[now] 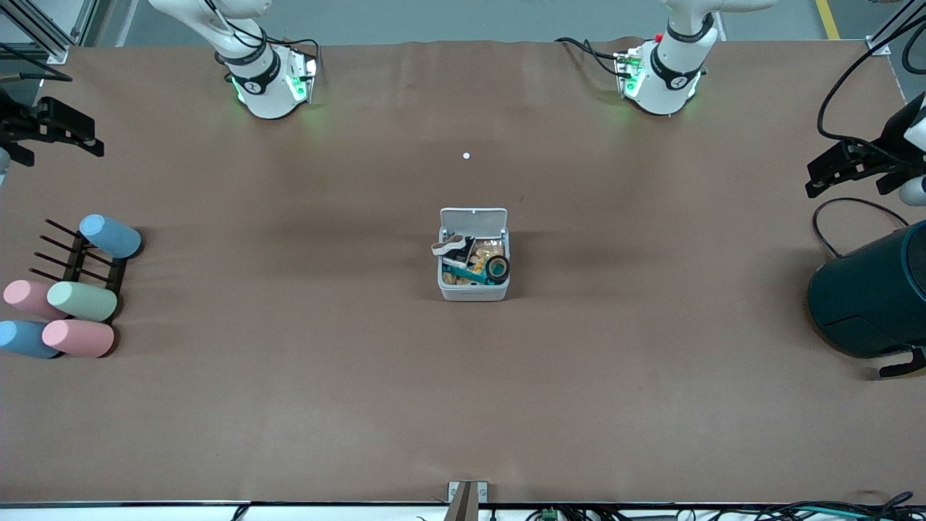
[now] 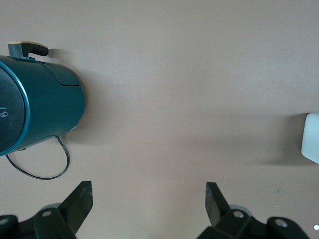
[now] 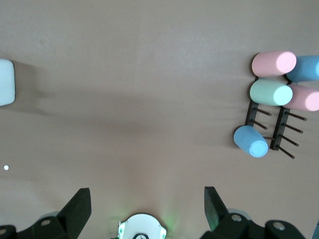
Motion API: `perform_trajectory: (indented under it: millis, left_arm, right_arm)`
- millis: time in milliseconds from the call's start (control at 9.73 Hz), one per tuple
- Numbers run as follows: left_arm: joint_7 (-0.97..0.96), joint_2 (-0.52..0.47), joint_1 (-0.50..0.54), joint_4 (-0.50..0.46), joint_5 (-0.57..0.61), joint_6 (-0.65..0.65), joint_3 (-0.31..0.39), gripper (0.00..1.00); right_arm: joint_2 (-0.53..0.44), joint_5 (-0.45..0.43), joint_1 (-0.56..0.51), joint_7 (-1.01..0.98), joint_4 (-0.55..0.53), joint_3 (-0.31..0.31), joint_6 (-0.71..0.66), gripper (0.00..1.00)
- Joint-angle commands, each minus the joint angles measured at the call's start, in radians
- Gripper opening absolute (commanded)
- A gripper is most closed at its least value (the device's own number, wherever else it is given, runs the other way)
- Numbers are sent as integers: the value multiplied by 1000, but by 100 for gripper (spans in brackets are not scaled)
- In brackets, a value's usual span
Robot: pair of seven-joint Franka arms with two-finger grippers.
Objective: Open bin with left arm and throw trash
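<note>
The light-grey bin (image 1: 474, 289) stands at the middle of the table with its white lid (image 1: 474, 220) swung open. Inside lie a white curved scrap (image 1: 443, 247), a dark printed wrapper (image 1: 472, 263) and a teal and black tape roll (image 1: 497, 268). My left gripper (image 1: 825, 174) is open and empty, up over the left arm's end of the table, well away from the bin. My right gripper (image 1: 79, 134) is open and empty over the right arm's end. The left wrist view shows the open left gripper (image 2: 148, 199) and an edge of the bin (image 2: 311, 144). The right wrist view shows the open right gripper (image 3: 147, 201) and a bin corner (image 3: 6, 82).
A large dark teal drum (image 1: 868, 297) with a cable lies at the left arm's end, also in the left wrist view (image 2: 40, 107). Pastel cylinders (image 1: 81, 300) and a black peg rack (image 1: 79, 260) sit at the right arm's end. A small white dot (image 1: 466, 155) lies between the bases and the bin.
</note>
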Motion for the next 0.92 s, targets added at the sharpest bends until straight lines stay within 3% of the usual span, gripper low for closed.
perform_trajectory:
  millis: [0, 822]
  left_arm:
    - [9, 4, 2, 18, -13, -9, 3, 100]
    - [9, 16, 2, 19, -11, -9, 3, 100]
  right_arm:
    - [-19, -5, -9, 106, -40, 6, 27, 100]
    - [-33, 0, -23, 126, -43, 8, 22, 100]
